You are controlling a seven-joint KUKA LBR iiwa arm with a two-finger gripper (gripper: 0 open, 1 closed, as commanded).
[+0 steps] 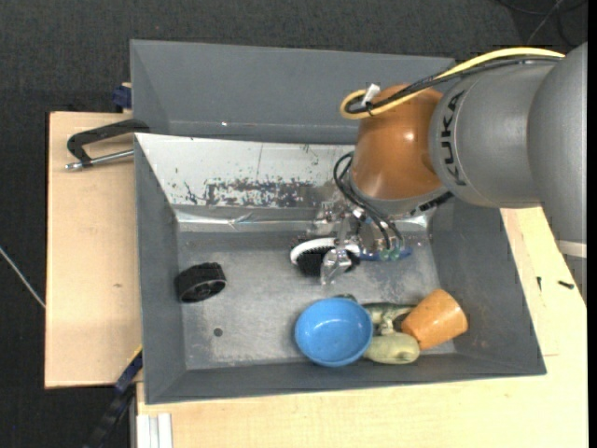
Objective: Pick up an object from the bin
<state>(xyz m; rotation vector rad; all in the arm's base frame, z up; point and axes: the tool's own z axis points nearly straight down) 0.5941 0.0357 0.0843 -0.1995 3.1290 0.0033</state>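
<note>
Descent toward a grasp is, by my judgement, the step you are in now. Your gripper (334, 248) is low in the middle of the bin (159, 250), near the back wall. It is just beside a small black-and-white object (308, 253), rounded, with what looks like a toothed white edge; what kind of thing it is I cannot say. The gripper seems to touch it or to stand over its right side, but the metal parts overlap it in the view, so I cannot tell if it is already inside the grip. I also cannot tell whether the tool is wide or narrow, because the orange cover (396, 152) on the wrist and the cables hide much of it.

The other things lie apart from it. A black wheel-like ring (201, 283) is alone at the left of the floor. At the front there is a blue bowl (333, 332), with a pale beige lump (393, 348) against its right side and an orange cup (435, 318) lying on its side next to that.

Nothing is lifted yet, so the task is in its early part. For the next move you should make sure the black-and-white object is well centred under the tool, confirm the grip, and then rise straight up. Please mind the back wall, which is near. The object is small, so it may slip out or be pushed away.
</note>
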